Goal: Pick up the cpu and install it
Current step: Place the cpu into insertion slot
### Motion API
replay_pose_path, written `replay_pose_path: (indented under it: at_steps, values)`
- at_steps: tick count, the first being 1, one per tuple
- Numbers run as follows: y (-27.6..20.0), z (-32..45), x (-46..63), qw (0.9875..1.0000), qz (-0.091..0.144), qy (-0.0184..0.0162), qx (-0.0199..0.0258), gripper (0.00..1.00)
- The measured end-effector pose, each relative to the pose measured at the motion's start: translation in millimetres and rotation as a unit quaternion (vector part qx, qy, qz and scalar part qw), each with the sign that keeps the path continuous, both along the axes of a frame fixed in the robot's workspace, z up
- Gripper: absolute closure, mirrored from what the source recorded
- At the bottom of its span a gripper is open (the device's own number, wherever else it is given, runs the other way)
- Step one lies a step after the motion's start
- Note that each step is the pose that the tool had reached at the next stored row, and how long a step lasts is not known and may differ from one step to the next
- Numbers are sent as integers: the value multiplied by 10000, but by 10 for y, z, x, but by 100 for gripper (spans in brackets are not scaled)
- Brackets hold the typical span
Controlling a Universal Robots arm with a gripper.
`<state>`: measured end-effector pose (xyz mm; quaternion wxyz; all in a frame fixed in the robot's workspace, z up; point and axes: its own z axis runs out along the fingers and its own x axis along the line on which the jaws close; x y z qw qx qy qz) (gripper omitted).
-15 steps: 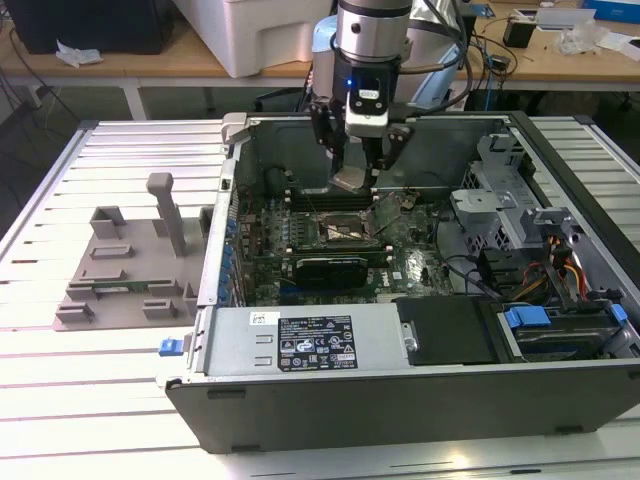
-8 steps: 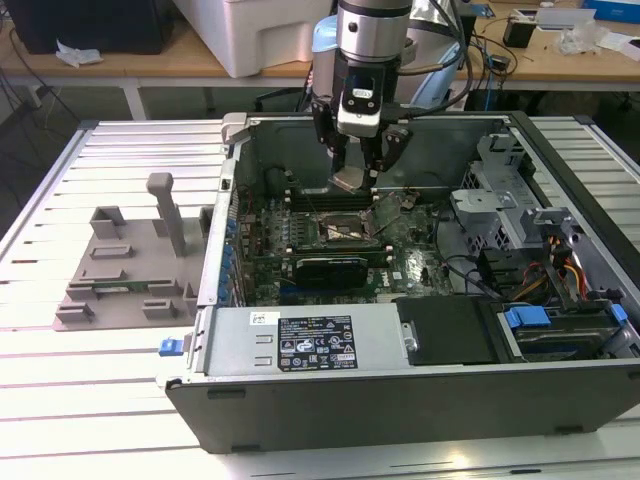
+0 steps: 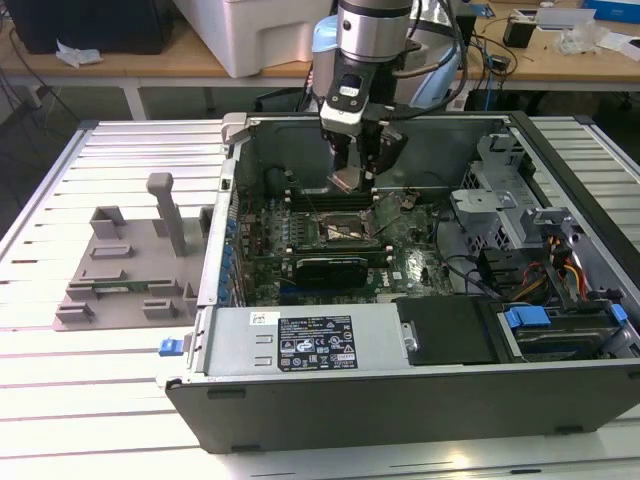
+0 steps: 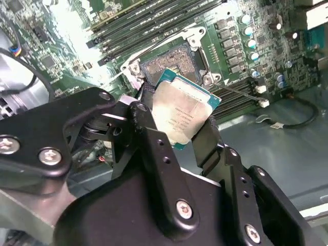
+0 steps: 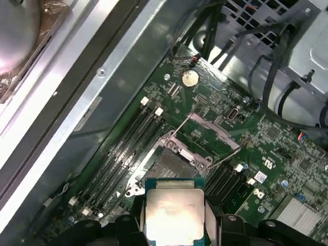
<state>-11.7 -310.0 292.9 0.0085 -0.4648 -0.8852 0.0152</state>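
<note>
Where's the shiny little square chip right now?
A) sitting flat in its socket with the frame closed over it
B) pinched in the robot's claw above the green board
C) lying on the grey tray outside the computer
B: in both wrist views the gripper pinches the cpu by its edges, up above the open, empty socket on the green board.

My exterior view looks down into the open computer case (image 3: 400,400) from outside. Both wrist views sit close over its socket (image 5: 170,164) (image 4: 167,64).
</note>
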Motion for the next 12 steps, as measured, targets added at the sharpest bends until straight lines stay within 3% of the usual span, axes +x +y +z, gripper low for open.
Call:
replay_pose_path:
  at_steps: [2, 5, 7, 9, 12]
  values:
    - [0, -1, 0, 9997, -248, 0, -18, 46]
    - [0, -2, 0, 9979, -647, 0, -55, 46]
    - [0, -2, 0, 9969, -788, -1, -76, 46]
    - [0, -3, 0, 9947, -1021, -3, -123, 46]
    - [-1, -3, 0, 9920, -1254, -3, -158, 46]
